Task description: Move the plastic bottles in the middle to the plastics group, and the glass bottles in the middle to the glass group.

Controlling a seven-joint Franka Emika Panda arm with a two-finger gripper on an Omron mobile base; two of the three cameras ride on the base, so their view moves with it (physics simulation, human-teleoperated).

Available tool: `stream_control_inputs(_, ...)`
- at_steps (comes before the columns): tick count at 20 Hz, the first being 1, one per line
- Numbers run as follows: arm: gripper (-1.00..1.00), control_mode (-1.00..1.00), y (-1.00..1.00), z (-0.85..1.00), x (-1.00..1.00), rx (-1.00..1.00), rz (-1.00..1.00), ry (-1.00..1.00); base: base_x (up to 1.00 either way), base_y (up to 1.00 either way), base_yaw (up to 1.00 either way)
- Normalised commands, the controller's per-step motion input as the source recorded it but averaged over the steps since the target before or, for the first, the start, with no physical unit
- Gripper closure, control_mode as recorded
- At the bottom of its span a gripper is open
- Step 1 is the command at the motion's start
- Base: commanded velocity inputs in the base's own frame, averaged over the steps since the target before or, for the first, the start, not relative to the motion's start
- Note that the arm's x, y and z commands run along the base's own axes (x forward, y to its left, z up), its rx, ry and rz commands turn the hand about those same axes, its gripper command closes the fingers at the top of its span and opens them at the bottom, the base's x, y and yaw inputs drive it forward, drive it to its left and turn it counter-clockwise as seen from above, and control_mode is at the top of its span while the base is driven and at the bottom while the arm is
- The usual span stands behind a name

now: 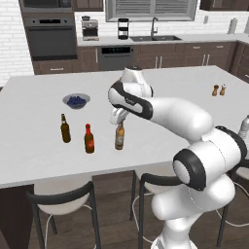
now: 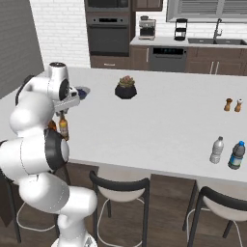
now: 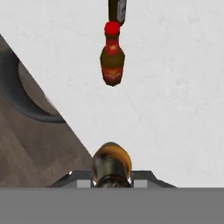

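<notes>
You've got the amber glass bottle [image 1: 119, 136] pinched by the neck in the gripper [image 1: 118, 118], right at the counter [image 1: 160, 82] near its front edge, just beside the red-necked bottle [image 1: 89, 139] with the dark brown bottle [image 1: 65, 129] past it. Can't tell if the base is touching down. I'd keep it upright, lower gently, and only let go once it's standing so it doesn't knock its neighbour.
</notes>
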Motion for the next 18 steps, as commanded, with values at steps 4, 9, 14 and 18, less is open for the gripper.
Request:
stream_control_inputs(4,1.00,-1.00,0.51,-0.06,0.03,0.01,0.08,-0.01,0.00,0.00,0.00)
stream_control_inputs(9,1.00,-1.00,0.45,-0.18,0.08,0.00,0.04,0.00,0.00,0.00,0.00)
stream_control_inputs(14,1.00,-1.00,0.06,-0.18,0.18,-0.04,0.06,0.00,0.00,0.00,0.00)
stream_control_inputs(18,1.00,-1.00,0.07,-0.19,0.15,-0.01,0.08,-0.01,0.00,0.00,0.00)
